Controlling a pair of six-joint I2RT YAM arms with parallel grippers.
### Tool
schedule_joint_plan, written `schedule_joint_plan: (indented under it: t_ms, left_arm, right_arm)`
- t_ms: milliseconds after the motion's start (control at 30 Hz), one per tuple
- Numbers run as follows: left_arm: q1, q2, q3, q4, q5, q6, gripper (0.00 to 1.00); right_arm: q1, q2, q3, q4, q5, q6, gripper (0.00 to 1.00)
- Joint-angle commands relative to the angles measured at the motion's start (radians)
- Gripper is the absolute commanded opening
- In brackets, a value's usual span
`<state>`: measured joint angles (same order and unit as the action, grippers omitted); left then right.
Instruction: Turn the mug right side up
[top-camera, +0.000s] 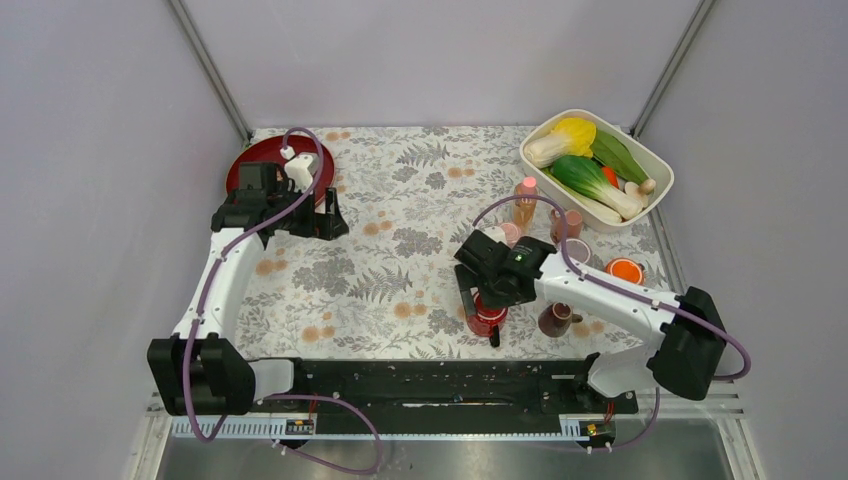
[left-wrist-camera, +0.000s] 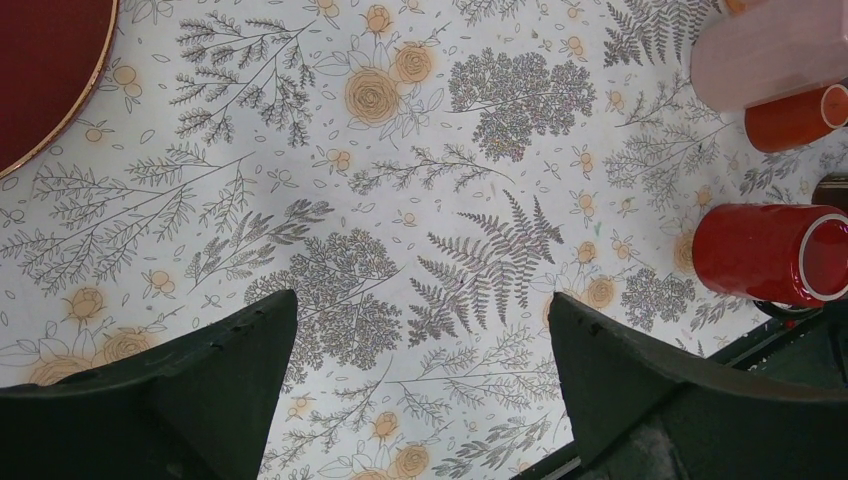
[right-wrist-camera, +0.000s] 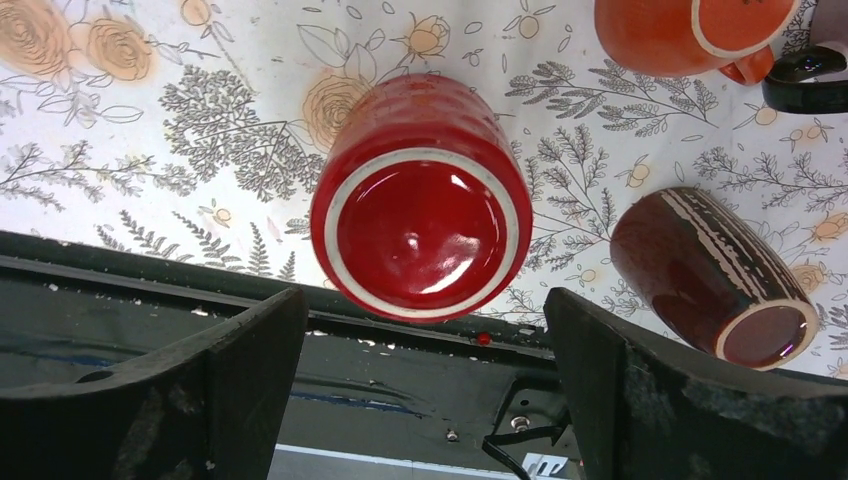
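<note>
The right pincer (right-wrist-camera: 422, 296) hangs with fingers apart over the upturned base of the glossy red mug (right-wrist-camera: 420, 215), with a dark maroon mug (right-wrist-camera: 705, 270) just beside that red mug on the floral tabletop (right-wrist-camera: 150, 90). The pale pink mug (left-wrist-camera: 765, 50) sits near the red mug, on its far side, its pose unclear. The left pincer (left-wrist-camera: 422, 297), also apart and empty, hovers well left of the red mug.

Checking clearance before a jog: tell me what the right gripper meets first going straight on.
Probably the red mug, standing base up, centred ahead of the right gripper, whose jaws are open. How far off it is remains unclear.
</note>
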<state>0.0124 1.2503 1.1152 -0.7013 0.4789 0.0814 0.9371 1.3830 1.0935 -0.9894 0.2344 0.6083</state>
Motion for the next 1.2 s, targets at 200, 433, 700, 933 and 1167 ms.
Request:
schedule_joint_plan:
  t_ms: [200, 433, 700, 933, 1167]
  left_arm:
    - [-0.002, -0.039, 0.003, 0.006, 0.015, 0.001, 0.99]
    - [-0.001, -0.039, 0.010, 0.006, 0.018, 0.005, 0.99]
    - [-0.001, -0.034, 0.021, 0.005, 0.026, -0.005, 0.99]
    - [0.000, -0.041, 0.013, 0.005, 0.027, -0.007, 0.99]
    - [-0.002, -0.045, 0.003, 0.005, 0.057, -0.027, 0.98]
  right_arm:
    - [0.055, -0.186, -0.209, 0.125, -0.067, 0.041, 0.67]
    - [0.089, -0.203, -0.309, 0.260, -0.008, 0.106, 0.63]
    - [0.094, -0.151, -0.401, 0.414, 0.074, 0.109, 0.49]
    - [0.094, -0.120, -0.406, 0.466, 0.137, 0.086, 0.21]
    - [0.094, -0.138, -0.347, 0.475, 0.104, 0.034, 0.00]
